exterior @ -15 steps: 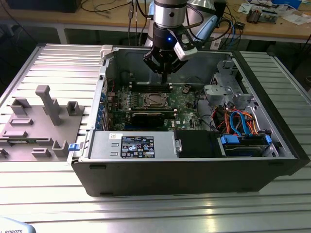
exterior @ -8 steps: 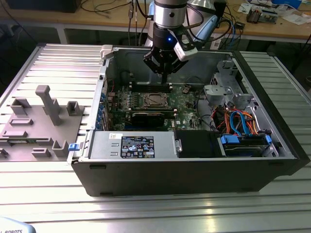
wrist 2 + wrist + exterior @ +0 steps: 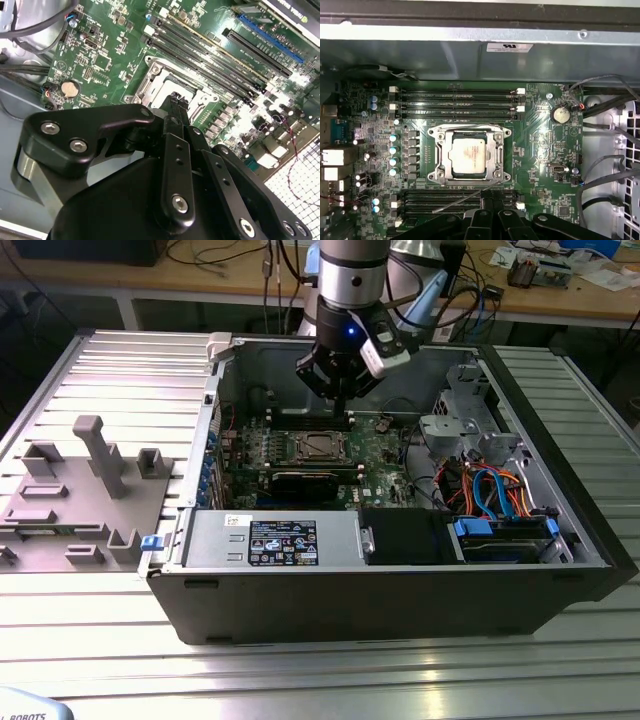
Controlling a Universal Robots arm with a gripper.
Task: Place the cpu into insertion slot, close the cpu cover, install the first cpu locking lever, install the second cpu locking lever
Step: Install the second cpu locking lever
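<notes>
Black gripper (image 3: 173,102) linkage sits closest to the lens in both wrist views, fingers (image 3: 172,145) pressed together into one narrow tip, closed on nothing visible. Just beyond the fingertips lies the insertion slot (image 3: 470,156) on the green motherboard (image 3: 540,150). Inside it sits the cpu (image 3: 468,156), silvery top face up, flat in the socket. Cpu cover (image 3: 496,150) is down around the chip, its frame bordering the cpu on all sides with the chip showing through the window. One thin locking lever (image 3: 465,197) angles away from the socket's near edge toward the fingers, crossing the near memory slots (image 3: 445,201); cannot tell if it is latched. More memory slots (image 3: 457,102) run on the far side of the socket from the fingers. A coin battery (image 3: 560,114) sits off to the side of the socket, apart from it.

Exterior view: gripper (image 3: 340,400) hangs inside the open computer case (image 3: 400,580), tip well above the motherboard, over the socket (image 3: 318,446) area. Grey fixture tray (image 3: 70,500) lies on the table at the exterior view's left, right beside the case.
</notes>
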